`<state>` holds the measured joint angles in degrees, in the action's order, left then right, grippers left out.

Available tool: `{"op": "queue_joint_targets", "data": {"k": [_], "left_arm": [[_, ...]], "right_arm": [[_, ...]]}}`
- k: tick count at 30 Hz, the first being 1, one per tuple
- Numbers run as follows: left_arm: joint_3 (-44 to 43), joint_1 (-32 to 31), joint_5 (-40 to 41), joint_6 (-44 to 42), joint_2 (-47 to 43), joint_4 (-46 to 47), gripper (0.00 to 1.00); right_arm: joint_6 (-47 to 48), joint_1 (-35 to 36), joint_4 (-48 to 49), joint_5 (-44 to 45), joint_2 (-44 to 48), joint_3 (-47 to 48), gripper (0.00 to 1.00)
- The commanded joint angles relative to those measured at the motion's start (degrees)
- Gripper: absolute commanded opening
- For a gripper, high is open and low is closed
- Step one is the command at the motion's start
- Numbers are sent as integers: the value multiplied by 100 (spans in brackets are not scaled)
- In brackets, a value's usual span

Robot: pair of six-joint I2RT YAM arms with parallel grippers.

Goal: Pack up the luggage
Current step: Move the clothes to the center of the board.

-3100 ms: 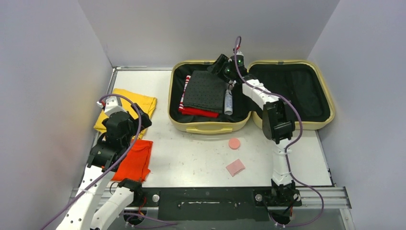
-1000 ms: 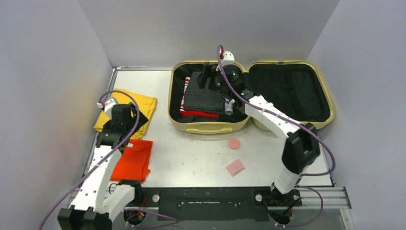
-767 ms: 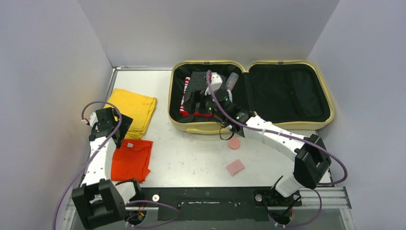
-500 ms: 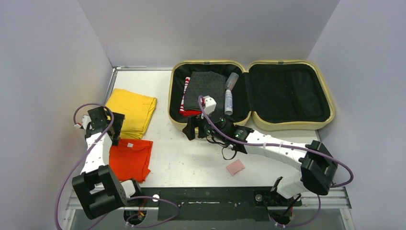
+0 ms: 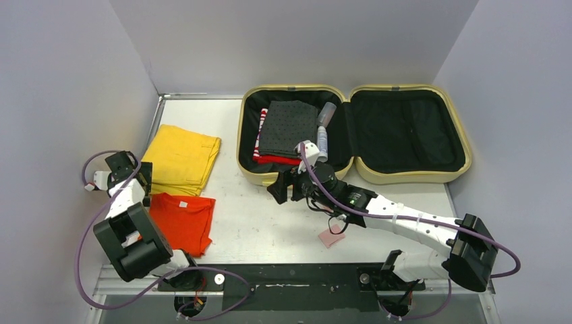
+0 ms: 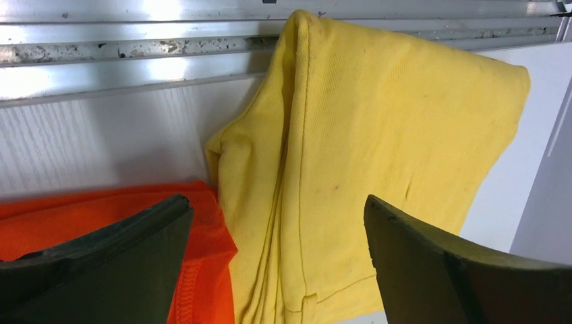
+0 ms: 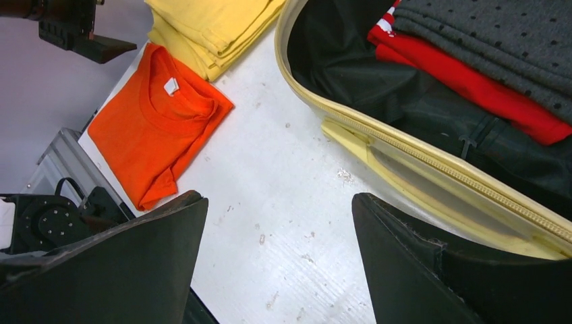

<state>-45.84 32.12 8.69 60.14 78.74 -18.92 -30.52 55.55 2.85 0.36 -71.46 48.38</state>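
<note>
Overhead, the luggage (image 5: 405, 135) is seen lying open at the far middle of the surface (image 5: 256, 216), its two pale yellow halves spread flat and lined in black. Its left half is packed with a grey dotted garment (image 5: 289, 127) on a red one (image 5: 276, 159), with a white tube (image 5: 322, 143) beside them; its right half is bare. The right gripper (image 5: 282, 187) is held just in front of the luggage's near wall. The left gripper (image 5: 120, 165) is placed at the far left edge, beside a folded yellow garment (image 5: 182, 158) and an orange shirt (image 5: 181, 219). A pink square (image 5: 330, 237) is shown only in this view.

From the left wrist, the left gripper (image 6: 276, 202) is shown with jaws spread and nothing between them. The yellow garment (image 6: 378, 155) is seen just beside the orange shirt (image 6: 101, 209), and a metal rail (image 6: 135, 57) is revealed behind.

From the right wrist, the right gripper (image 7: 278, 199) is likewise shown with jaws spread wide over bare surface. The luggage's rim (image 7: 405, 169), zip and moulded handle are made out close up, and a white label is seen at the orange shirt's (image 7: 152, 115) collar.
</note>
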Motion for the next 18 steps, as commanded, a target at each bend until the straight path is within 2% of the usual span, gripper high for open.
{"op": "queue_joint_targets", "data": {"k": [1,6,13,16,18], "left_arm": [[-321,66,205,-334,390,680,97],[-577,22,-19,-986,1090,1035,94],[-594,-248,-71,-1453,1508,1161,89],[-645,-371,-288,-1540,1760,1146,78],[-679,-483,-444,-1593,1869,1170,64]], "right_arm": [[93,7,110,-155,319,-80,80],[143,-7,142,-81,499,-217,81],[86,-51,189,-141,431,-212,81],[103,-91,176,-142,407,-167,82],[95,-124,170,-146,405,-167,82]]}}
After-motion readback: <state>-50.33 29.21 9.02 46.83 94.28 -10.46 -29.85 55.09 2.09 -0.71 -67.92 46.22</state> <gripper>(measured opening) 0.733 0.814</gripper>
